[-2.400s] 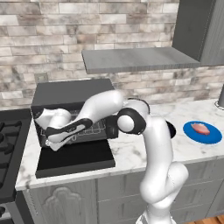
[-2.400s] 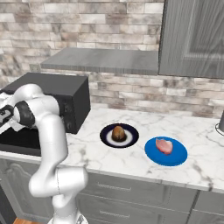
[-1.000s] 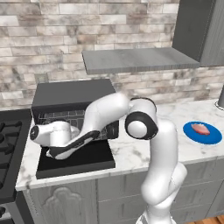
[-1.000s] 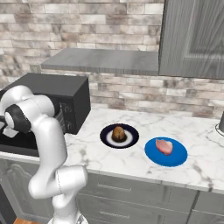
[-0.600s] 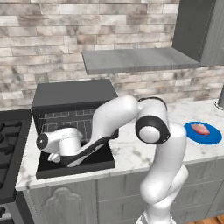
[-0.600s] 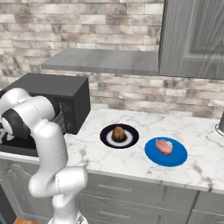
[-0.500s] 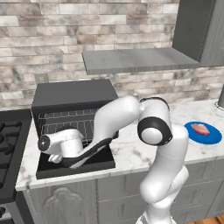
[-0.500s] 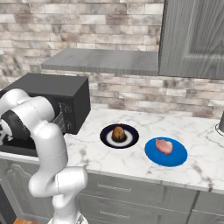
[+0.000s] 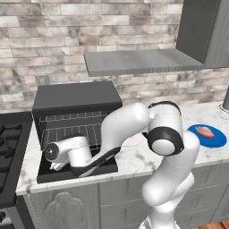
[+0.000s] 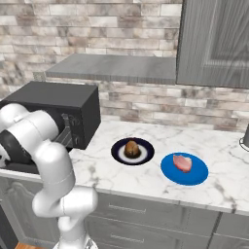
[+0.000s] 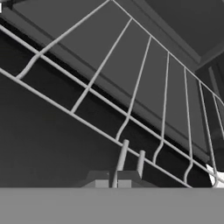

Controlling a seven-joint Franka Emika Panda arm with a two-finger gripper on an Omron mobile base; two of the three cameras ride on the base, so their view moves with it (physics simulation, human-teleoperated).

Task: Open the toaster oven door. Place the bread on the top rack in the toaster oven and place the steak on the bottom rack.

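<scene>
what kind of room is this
A kitchen, computer-rendered by the look of it. A marble counter over grey cabinets holds a black toaster oven with its door down, a gas stove stands beside it, and a shelf hangs on the brick wall.

Two rear base views; hand camera close on rack.

Brick wall, marble counter, grey cabinets.

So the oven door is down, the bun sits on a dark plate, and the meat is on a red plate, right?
Not quite: the steak lies on a blue plate, not a red one, as the right base view shows. The toaster oven door is down and the bread sits on a dark plate.
</scene>
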